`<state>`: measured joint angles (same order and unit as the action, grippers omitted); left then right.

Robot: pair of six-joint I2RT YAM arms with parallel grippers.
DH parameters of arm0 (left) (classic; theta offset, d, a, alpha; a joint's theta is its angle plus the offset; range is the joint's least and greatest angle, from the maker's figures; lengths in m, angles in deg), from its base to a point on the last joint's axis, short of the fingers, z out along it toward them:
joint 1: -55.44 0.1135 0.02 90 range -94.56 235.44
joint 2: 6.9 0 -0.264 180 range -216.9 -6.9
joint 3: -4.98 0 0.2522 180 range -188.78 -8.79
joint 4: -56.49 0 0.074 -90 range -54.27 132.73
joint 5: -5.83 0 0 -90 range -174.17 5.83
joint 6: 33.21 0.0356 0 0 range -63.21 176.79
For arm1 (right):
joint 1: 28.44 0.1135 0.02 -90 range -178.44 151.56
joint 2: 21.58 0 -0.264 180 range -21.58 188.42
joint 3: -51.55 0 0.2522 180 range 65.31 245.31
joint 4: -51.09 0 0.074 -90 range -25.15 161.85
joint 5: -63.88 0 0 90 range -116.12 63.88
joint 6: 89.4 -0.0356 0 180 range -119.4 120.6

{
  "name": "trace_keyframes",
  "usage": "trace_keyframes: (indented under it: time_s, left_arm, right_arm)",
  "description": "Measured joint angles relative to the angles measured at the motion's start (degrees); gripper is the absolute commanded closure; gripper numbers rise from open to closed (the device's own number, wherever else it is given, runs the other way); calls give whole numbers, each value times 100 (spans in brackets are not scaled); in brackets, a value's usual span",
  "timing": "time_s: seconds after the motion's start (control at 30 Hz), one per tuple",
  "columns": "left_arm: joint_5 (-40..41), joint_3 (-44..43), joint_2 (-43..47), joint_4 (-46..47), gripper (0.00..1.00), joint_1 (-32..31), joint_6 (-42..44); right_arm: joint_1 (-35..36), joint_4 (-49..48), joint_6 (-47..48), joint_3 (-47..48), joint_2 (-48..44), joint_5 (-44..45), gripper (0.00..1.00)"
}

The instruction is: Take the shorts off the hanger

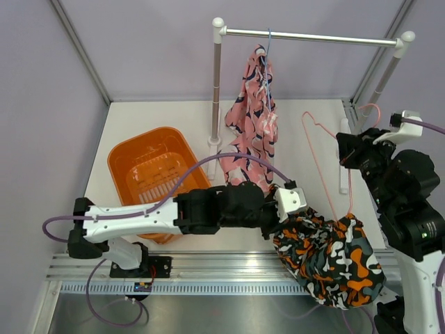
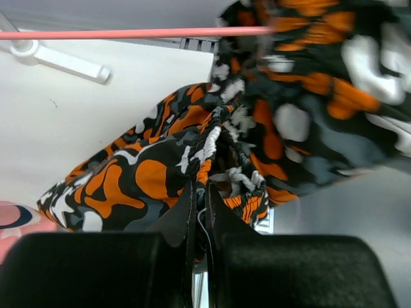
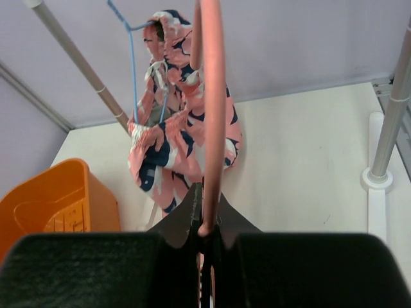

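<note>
Left wrist: left pincer [image 2: 201, 192] clenched on camouflage shorts [image 2: 141, 179] waistband, likely to tug them off; right pincer [image 3: 207, 205] clamps pink hanger [image 3: 212, 96] steady.

- Soft orange-black-white-grey camouflage shorts [image 1: 330, 261]: bunched at the near right of the white table [image 1: 174, 115], overhanging its front edge.
- Left gripper [image 1: 279, 212]: arm stretched rightward; tip buried in the upper-left edge of the camouflage shorts, fingers hidden by fabric.
- Thin pink wire hanger [image 1: 318, 164]: lower end runs into the camouflage shorts; upper part clamped in the right gripper [image 1: 345, 152].
- Pink fabric shorts with navy and white blotches [image 1: 252, 125]: hanging on a blue hanger [image 1: 266, 62] from the silver rail bar [image 1: 313, 36] between 2 posts.
- 1 orange plastic basket [image 1: 132, 149]: far left, partly behind the left arm.
</note>
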<state>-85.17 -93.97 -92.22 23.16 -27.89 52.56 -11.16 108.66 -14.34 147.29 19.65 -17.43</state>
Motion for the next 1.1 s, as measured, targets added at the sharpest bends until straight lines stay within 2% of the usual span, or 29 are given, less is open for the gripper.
trace_keyframes:
  time_s: [0.1,0.3,0.57,0.77,0.93,1.1]
  left_arm:
    - [251,-76,391,-271,100,-26,122]
    - [1875,-999,1121,-778,100,59,514]
    - [2918,-1362,2500,-313,100,52,1266]
    - [3523,-1338,2448,125,100,52,1937]
    - [3635,-1360,2334,190,100,48,2345]
    - [2994,-1836,2127,-302,100,48,2315]
  right_arm:
    - [-2,-129,4,197,396,374,100]
    - [-2,-236,2,623,997,953,100]
    - [-2,-264,-205,1130,1287,1333,100]
    - [-2,-413,-376,1504,1362,1585,100]
    - [-2,-420,-411,1720,1399,1768,100]
    - [-2,-518,-485,1853,1510,1777,100]
